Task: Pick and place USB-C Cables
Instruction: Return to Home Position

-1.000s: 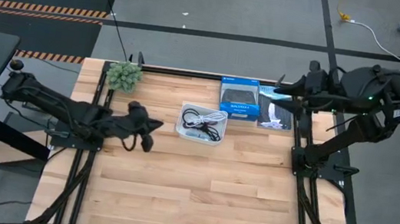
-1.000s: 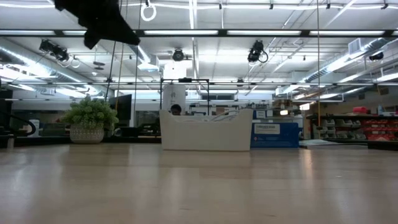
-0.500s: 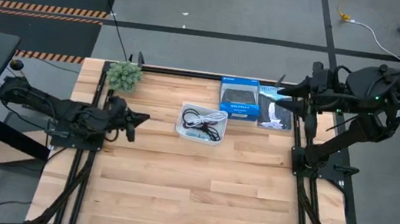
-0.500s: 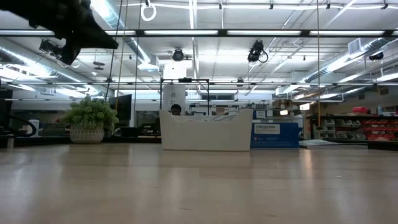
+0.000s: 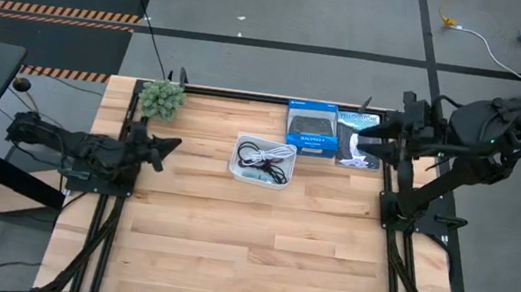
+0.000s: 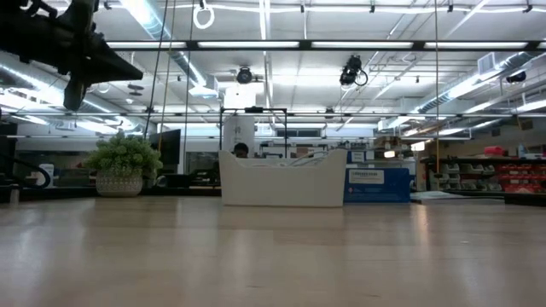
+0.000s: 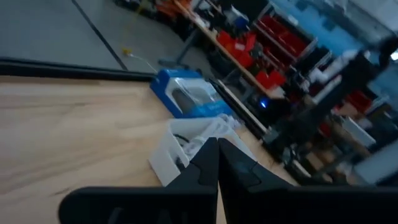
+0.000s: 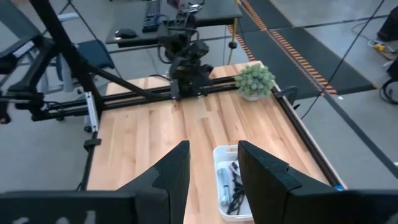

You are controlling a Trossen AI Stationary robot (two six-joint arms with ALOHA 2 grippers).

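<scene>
Seen from above, the left gripper (image 5: 170,142) hangs over the table's (image 5: 246,255) 9 o'clock edge, tips aimed toward 3 o'clock; its wrist view shows the fingers (image 7: 205,163) pressed together with nothing between them; a small potted plant (image 5: 161,99) stands just beside it at 12 o'clock, in the table's 10 o'clock corner; bare wood lies between this gripper and the white tray (image 5: 235,159); the tray sits at 12 o'clock of the table's middle, its long axis running roughly 9 to 3 o'clock, slightly skewed; the USB-C Cables (image 5: 262,151) all lie inside it in a loose tangle, a white coil stretched along the tray's length, a black one toward its 4 o'clock corner; which way their plugs point cannot be told; a blue box (image 5: 311,129) lies at 2 o'clock of the tray, close to it, and a flat printed pack (image 5: 351,150) just beside the box at 3 o'clock; the right gripper (image 5: 370,138) hovers above that pack, tips toward 9 o'clock, its fingers (image 8: 177,163) spread apart and empty.
</scene>
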